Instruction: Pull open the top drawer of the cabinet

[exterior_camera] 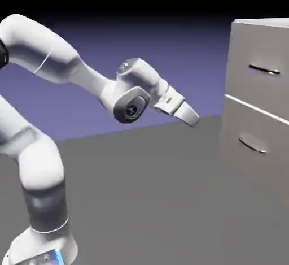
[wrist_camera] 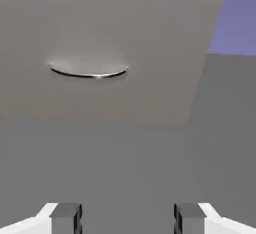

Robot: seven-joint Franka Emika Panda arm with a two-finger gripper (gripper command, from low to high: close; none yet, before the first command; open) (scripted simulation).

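Observation:
The light-grey cabinet [exterior_camera: 265,25] stands at the exterior view's right. Its top drawer [exterior_camera: 257,49] is flush with the cabinet front, and its thin curved handle [exterior_camera: 265,70] is untouched. My gripper [exterior_camera: 193,119] hangs in the air well left of the cabinet, tilted down toward it, at about the height of the seam between the drawers. In the hand view my gripper [wrist_camera: 127,219] is open, with its two grey fingertips [wrist_camera: 65,217] wide apart and nothing between them. That view faces the lower drawer [wrist_camera: 100,38] and its handle [wrist_camera: 89,73]; the top drawer is above the frame.
The lower drawer [exterior_camera: 248,162] with its own curved handle [exterior_camera: 252,144] sits under a pale seam [exterior_camera: 254,109]. Grey table [exterior_camera: 152,201] stretches between the arm and the cabinet. The backdrop [wrist_camera: 235,13] shows past the cabinet's right edge in the hand view.

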